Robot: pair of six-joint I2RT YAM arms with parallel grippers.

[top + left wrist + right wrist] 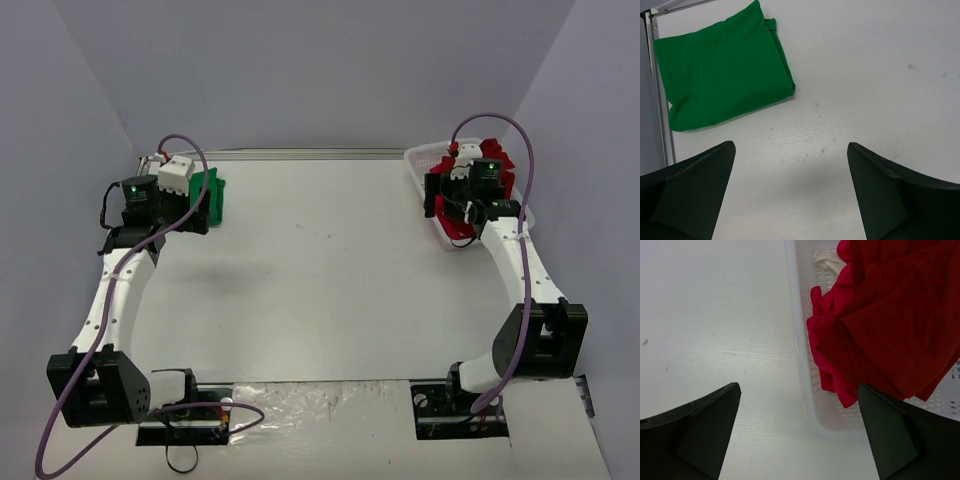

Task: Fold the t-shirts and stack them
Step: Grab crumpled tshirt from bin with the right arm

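Left gripper (790, 150): jaws spread wide, nothing held; hung over the bare table (880, 75), just short of the green t-shirt (722, 70)
Right gripper (799, 390): jaws likewise spread and empty; poised above the near rim of the basket (798, 340), beside the red t-shirt (890, 315)
Done so far: the green t-shirt is seen folded into a flat, roughly square packet, laid at the far left corner of the table
Left to do: the red t-shirt is judged unfolded, being bunched in the basket at the far right; it has yet to be lifted out, spread, folded and stacked with the green one
Green cloth: matte, smooth, edges doubled over, few creases
Red cloth: soft, limp, deeply creased, one lobe draped toward the basket wall
Basket material: white plastic, perforated floor, rounded rim
Table surface: white, faintly grained, lightly scuffed
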